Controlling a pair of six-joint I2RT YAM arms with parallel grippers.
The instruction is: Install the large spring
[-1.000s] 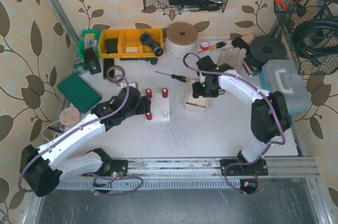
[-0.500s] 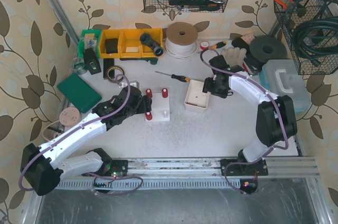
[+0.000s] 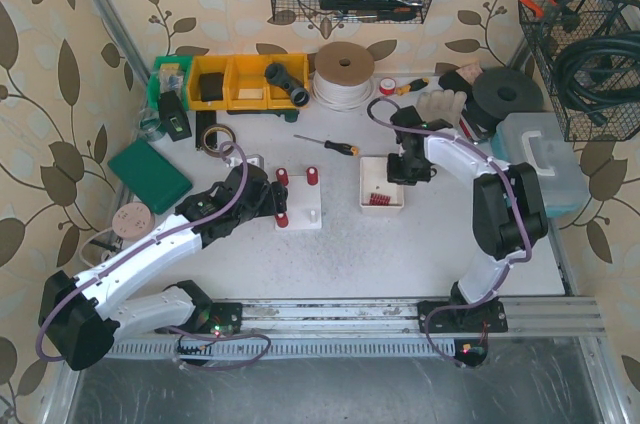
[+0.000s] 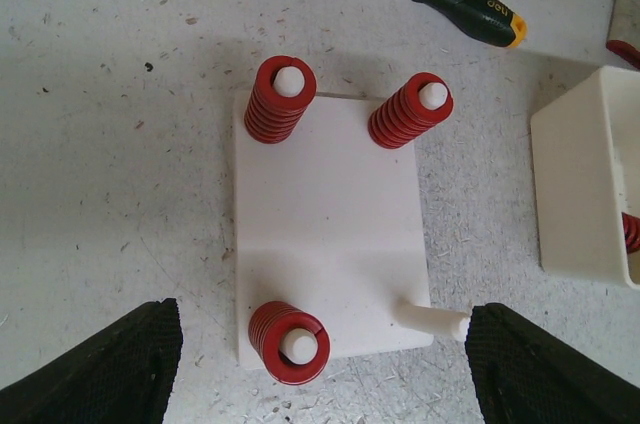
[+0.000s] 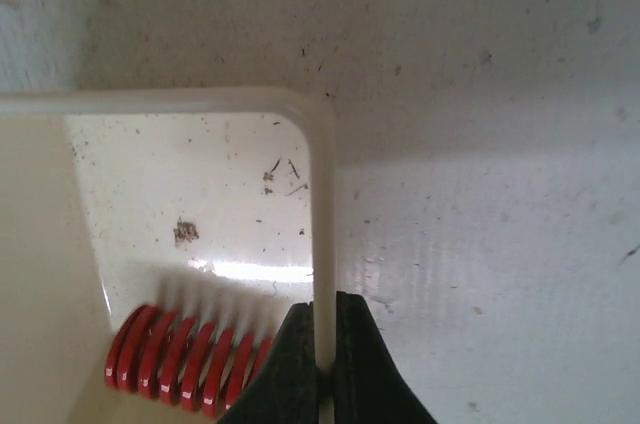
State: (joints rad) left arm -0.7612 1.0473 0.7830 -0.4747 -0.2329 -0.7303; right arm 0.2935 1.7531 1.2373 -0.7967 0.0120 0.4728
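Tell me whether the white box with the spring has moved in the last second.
Yes. In the top view the white box slid slightly right, away from the peg plate, and turned squarer to it.

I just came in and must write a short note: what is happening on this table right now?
The right hand is shut on the wall of a white box that holds one red spring. The left hand is open above a white plate with four pegs. Three pegs already carry red springs. The fourth peg is bare, so the last spring is not yet installed.
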